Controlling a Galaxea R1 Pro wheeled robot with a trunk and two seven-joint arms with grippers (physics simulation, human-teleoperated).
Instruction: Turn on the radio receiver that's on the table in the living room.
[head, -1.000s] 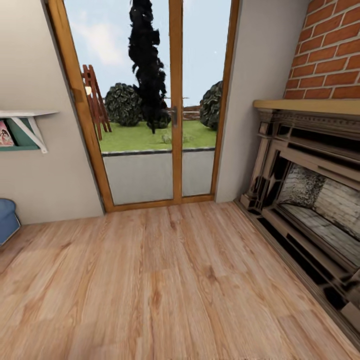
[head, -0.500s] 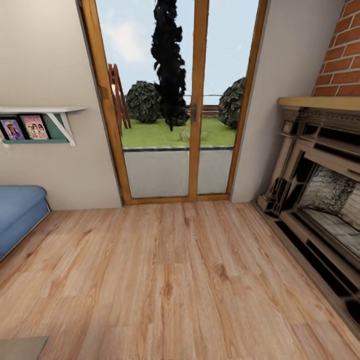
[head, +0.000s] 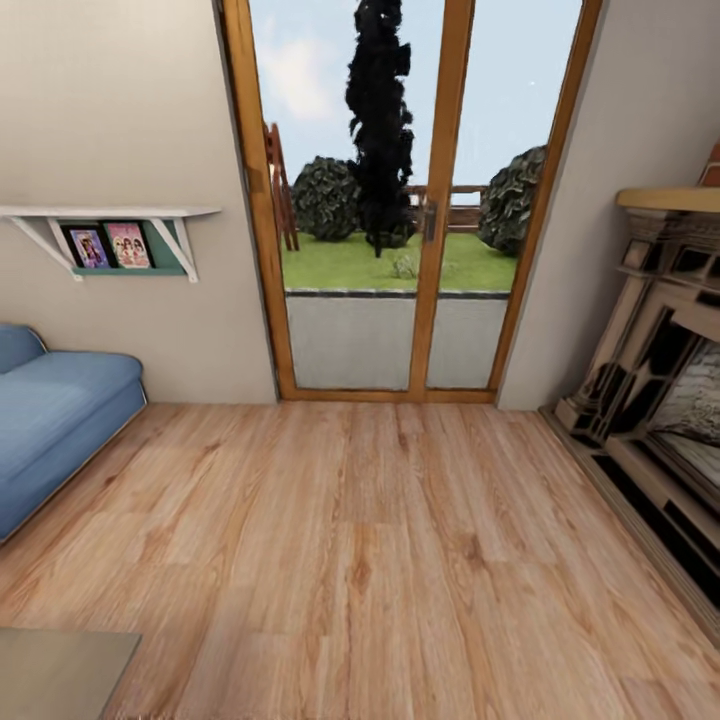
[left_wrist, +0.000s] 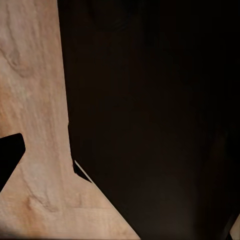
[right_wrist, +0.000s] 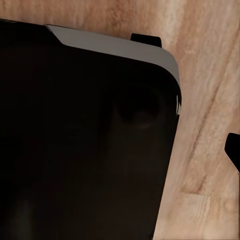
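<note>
The radio receiver is out of view. A grey corner of the table (head: 60, 668) pokes in at the bottom left of the head view. This is the living room, with a light wood plank floor (head: 380, 550) and the blue sofa (head: 50, 420) at the left. In the left wrist view a dark fingertip (left_wrist: 7, 155) sits over the planks beside the robot's black body (left_wrist: 160, 120). In the right wrist view another dark fingertip (right_wrist: 234, 150) shows beside the black, grey-trimmed base (right_wrist: 85, 140). How far either pair of jaws stands apart is not visible.
Wood-framed glass doors (head: 400, 250) onto a garden stand straight ahead. A wall shelf (head: 110, 215) with small pictures hangs above the sofa. A dark carved fireplace (head: 660, 380) lines the right wall. Open plank floor stretches between sofa and fireplace.
The camera has swung left: doors and fireplace slid right in the picture, while the sofa and the shelf came further into view and the table corner appeared.
</note>
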